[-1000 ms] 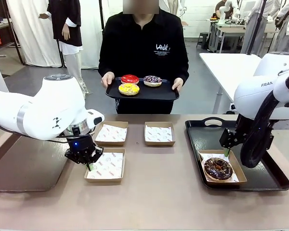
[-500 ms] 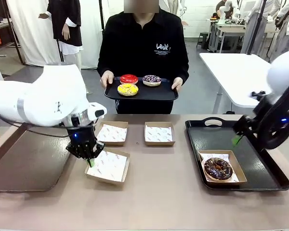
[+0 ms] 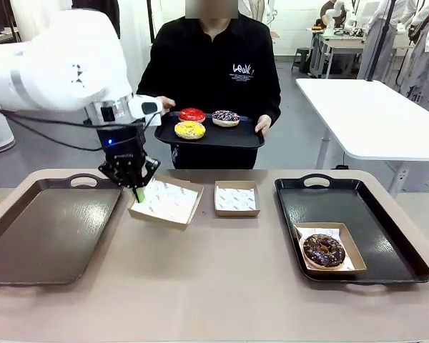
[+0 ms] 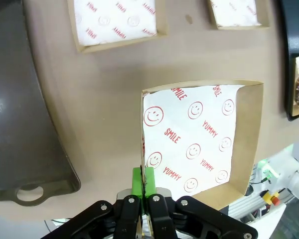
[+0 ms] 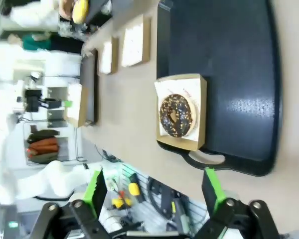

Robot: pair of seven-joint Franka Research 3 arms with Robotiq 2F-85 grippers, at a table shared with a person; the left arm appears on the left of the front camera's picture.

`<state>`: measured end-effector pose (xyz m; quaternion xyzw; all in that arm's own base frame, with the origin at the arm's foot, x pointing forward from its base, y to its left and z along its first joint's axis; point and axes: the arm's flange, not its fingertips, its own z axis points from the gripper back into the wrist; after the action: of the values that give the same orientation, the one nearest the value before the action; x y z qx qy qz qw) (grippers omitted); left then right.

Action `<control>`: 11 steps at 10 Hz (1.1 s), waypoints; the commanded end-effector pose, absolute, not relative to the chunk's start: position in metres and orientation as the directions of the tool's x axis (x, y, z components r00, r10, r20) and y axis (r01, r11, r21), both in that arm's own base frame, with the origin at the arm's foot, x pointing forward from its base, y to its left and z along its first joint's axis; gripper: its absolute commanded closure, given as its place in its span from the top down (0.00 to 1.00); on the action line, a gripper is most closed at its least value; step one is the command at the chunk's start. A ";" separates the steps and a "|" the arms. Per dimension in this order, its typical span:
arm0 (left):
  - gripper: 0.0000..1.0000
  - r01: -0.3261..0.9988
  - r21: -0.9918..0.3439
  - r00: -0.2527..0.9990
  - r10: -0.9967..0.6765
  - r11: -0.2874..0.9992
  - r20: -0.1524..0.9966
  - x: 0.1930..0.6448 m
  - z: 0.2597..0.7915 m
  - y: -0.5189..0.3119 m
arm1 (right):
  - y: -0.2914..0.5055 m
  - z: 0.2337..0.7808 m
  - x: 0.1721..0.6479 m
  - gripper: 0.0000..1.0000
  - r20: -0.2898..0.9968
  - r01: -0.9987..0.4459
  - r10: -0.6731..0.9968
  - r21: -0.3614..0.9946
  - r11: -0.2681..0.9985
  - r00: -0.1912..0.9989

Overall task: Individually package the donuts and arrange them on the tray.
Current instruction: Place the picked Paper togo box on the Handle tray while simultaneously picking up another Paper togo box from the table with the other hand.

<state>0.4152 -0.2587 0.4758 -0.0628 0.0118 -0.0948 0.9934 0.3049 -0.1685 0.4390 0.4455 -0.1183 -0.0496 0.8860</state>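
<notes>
Your left claw [image 3: 138, 191] is clamped on the rim of a tilted box [image 3: 168, 202]; level it toward the three donuts [image 3: 191, 130] at 12 o'clock. The fourth donut [image 3: 324, 250] sits boxed on the tray [image 3: 386, 214] at 4 o'clock.

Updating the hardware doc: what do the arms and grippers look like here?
Left arm: white rounded shells, grey band, silver wrist ring, loose black cable. Left gripper: black, blue light, green-padded jaws. Right gripper: black linkages, silver screws, same green pads.
</notes>
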 end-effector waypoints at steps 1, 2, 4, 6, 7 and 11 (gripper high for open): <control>0.00 0.242 -0.144 0.966 -0.252 0.959 -0.053 0.435 0.487 -0.270 | -0.194 0.427 0.340 1.00 0.121 0.011 -0.237 0.872 0.490 0.964; 0.00 0.259 -0.139 0.960 -0.270 0.956 -0.071 0.446 0.496 -0.275 | -0.211 0.424 0.347 1.00 0.099 0.021 -0.238 0.889 0.457 0.966; 0.00 0.270 -0.120 0.954 -0.282 0.955 -0.100 0.472 0.509 -0.286 | -0.236 0.428 0.361 1.00 0.077 0.008 -0.176 0.899 0.438 0.981; 0.00 0.276 -0.103 0.952 -0.287 0.956 -0.110 0.498 0.514 -0.294 | -0.252 0.432 0.367 1.00 0.130 -0.084 -0.113 0.936 0.342 0.985; 0.00 0.263 -0.101 0.954 -0.274 0.960 -0.118 0.504 0.513 -0.295 | -0.252 0.431 0.370 1.00 0.145 -0.097 -0.117 0.934 0.345 0.982; 0.00 0.206 -0.085 0.976 -0.211 0.975 -0.056 0.524 0.500 -0.298 | -0.252 0.429 0.370 1.00 0.155 -0.102 -0.118 0.925 0.367 0.981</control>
<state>0.5207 -0.2934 0.4995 -0.0531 0.0580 -0.1247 0.9891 0.3683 -0.2502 0.4297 0.5628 -0.0852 -0.0114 0.8221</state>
